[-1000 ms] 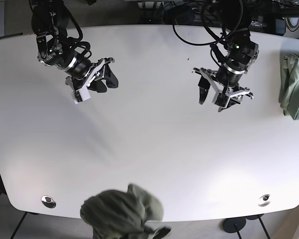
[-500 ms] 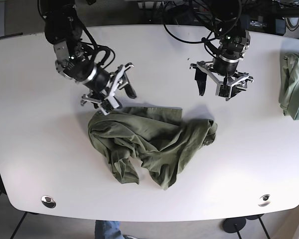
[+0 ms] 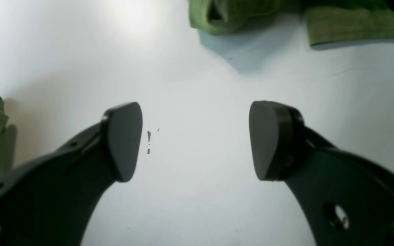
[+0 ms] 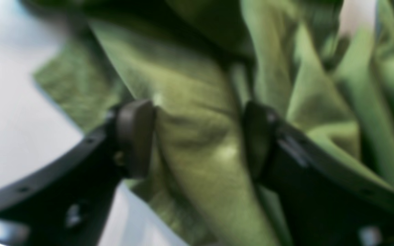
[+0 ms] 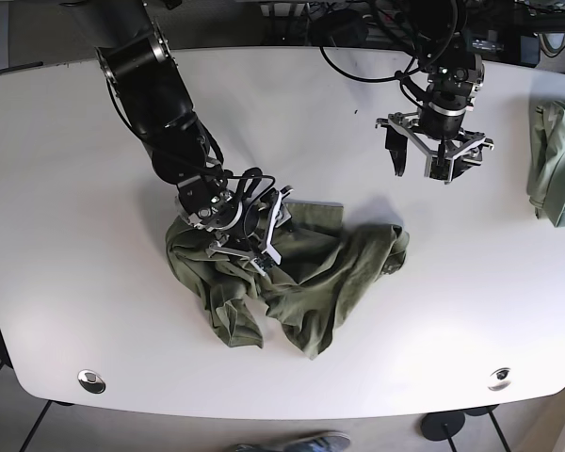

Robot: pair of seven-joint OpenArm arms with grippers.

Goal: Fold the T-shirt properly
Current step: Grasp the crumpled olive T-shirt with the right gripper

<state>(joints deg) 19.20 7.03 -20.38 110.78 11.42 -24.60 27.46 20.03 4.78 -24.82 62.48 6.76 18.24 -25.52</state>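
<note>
At the near edge of the white counter (image 5: 66,282), two round metal fittings (image 5: 91,380) are set into the corners, and a shoe (image 5: 297,443) is seen on the floor just beyond the rim. Further in, the olive-green T-shirt (image 5: 292,273) is found crumpled in a heap near the middle of the counter, with bunched folds toward the near side and one flatter hemmed edge lying toward the far side. The right gripper (image 5: 250,231) is lowered onto the heap's left part; in the right wrist view its fingers (image 4: 135,136) are held apart with a ridge of green cloth (image 4: 197,143) between them — whether the pads are touching the cloth cannot be told, since that view is blurred, and nothing is clamped. Further back and to the right in the base view, the left gripper (image 5: 438,155) is held above bare counter, well apart from the shirt; its fingers (image 3: 123,140) are spread wide and nothing is held between them, only a few small reddish specks (image 3: 148,136) on the surface being seen there. At the far right edge of the counter a second, paler green garment (image 5: 557,160) is piled, partly cut off by the frame, and dark cables (image 5: 358,66) are trailed along the far rim.
</note>
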